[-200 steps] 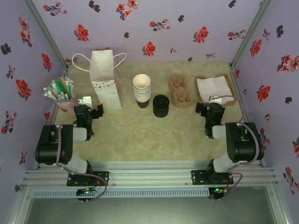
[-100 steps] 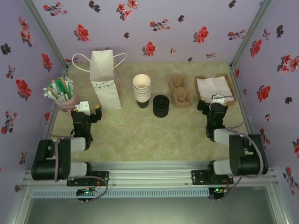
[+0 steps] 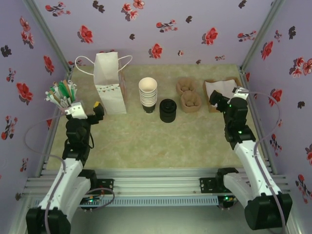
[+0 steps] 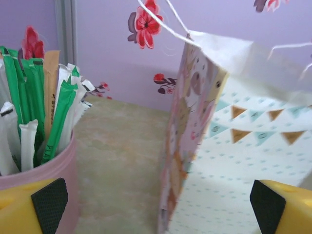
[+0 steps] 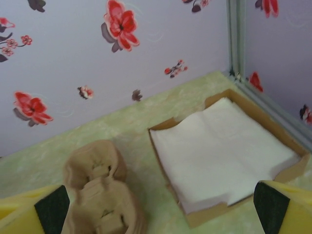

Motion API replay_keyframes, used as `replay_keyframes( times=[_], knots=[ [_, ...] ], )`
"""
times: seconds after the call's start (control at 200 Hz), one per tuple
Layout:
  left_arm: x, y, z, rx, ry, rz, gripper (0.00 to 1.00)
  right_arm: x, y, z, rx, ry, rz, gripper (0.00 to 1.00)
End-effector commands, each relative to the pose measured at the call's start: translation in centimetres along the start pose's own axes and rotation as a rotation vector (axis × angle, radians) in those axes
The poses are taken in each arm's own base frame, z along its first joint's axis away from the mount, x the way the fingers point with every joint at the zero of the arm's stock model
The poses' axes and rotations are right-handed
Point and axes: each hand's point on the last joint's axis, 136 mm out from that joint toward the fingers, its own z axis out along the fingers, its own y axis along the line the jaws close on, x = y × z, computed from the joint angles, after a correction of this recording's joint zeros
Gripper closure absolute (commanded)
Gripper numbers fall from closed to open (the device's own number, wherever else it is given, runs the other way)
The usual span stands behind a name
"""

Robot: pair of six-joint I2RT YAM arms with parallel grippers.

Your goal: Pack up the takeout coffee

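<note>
A: Both arms just unfolded. Left pincer by the bag, right pincer over the napkin tray. Both spread, empty.
B: Coffee not made up yet, I'd guess: cup stack and lid stack sit mid-frame.

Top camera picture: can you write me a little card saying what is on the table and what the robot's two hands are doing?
back left: white paper bag, upright, beside pink cup of packets
middle: stack of lidless cups, black lid stack beside it
back right: brown cup carriers, cardboard tray of white napkins
left gripper: open, empty, near the bag
right gripper: open, empty, near the tray
</note>
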Motion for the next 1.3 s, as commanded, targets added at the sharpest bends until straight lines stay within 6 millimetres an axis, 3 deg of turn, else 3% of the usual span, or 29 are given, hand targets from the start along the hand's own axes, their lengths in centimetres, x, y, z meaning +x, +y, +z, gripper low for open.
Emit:
replay_keyframes(
  times=[0.0, 0.125, 0.25, 0.39, 0.535, 0.68, 0.825, 0.965, 1.145, 1.295],
  knots=[
    [2.0, -0.9, -1.7, 0.018, 0.17, -0.21, 0.01, 2.7, -0.2, -1.9, 0.014, 0.18, 0.051, 0.01],
    [2.7, -3.4, -3.3, 0.103, 0.301, -0.39, 0.01, 2.0, 0.4, -3.4, 0.003, 0.226, 0.08, 0.01],
    [3.2, -5.8, -4.9, 0.193, 0.421, -0.441, 0.01, 2.6, 0.7, -3.8, 0.008, 0.297, 0.15, 0.01],
    [2.2, -8.6, -6.1, 0.347, 0.456, -0.439, 0.01, 3.8, 3.8, -3.2, -0.144, 0.407, 0.177, 0.01],
    [0.6, -10.0, -5.7, 0.431, 0.402, -0.507, 0.01, 4.9, 6.6, -2.5, -0.274, 0.488, 0.208, 0.02],
    [2.8, -8.7, -4.1, 0.309, 0.484, -0.672, 0.01, 5.9, 8.3, -1.6, -0.294, 0.554, 0.178, 0.07],
    [4.0, -10.0, -2.6, 0.367, 0.524, -0.755, 0.01, 6.7, 10.7, -0.7, -0.305, 0.626, 0.103, 0.11],
    [5.1, -11.3, -2.4, 0.37, 0.586, -0.717, 0.01, 6.9, 13.1, 0.0, -0.296, 0.686, 0.0, 0.16],
    [6.0, -15.4, -3.2, 0.43, 0.685, -0.56, 0.01, 6.6, 17.3, 0.3, -0.329, 0.732, -0.149, 0.21],
    [5.7, -17.0, -3.1, 0.439, 0.692, -0.489, 0.15, 5.8, 21.1, 0.6, -0.355, 0.739, -0.246, 0.24]
  ],
)
